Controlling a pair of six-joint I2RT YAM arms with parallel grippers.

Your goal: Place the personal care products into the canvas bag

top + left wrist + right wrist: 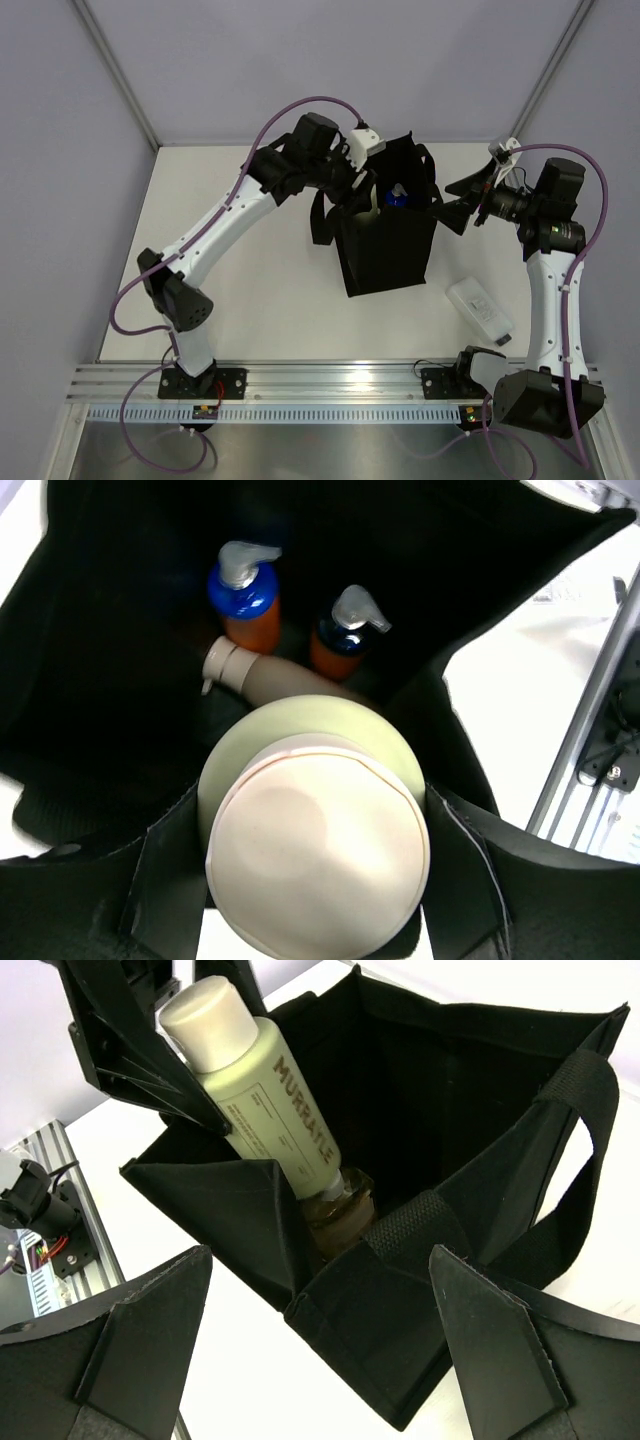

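Closest to my left wrist camera is the cream-coloured end of the pale cream bottle (300, 720). It is clamped between the fingers of my left gripper (315, 870) and tilted down into the canvas bag (385, 250), I judge so it clears the rim. My right gripper (320, 1255) hangs spread and empty beside the bag's mouth, perhaps to steady it; whether it touches fabric I cannot tell. One flat white bottle (480, 308) lies outside on the table (260, 300). Inside stand the blue-and-orange bottle (243, 595) and the orange dark-capped bottle (345, 635), with a beige ribbed-neck pack (275, 678) lying before them. The cream bottle's lower end meets something amber (335, 1210) that I cannot identify.
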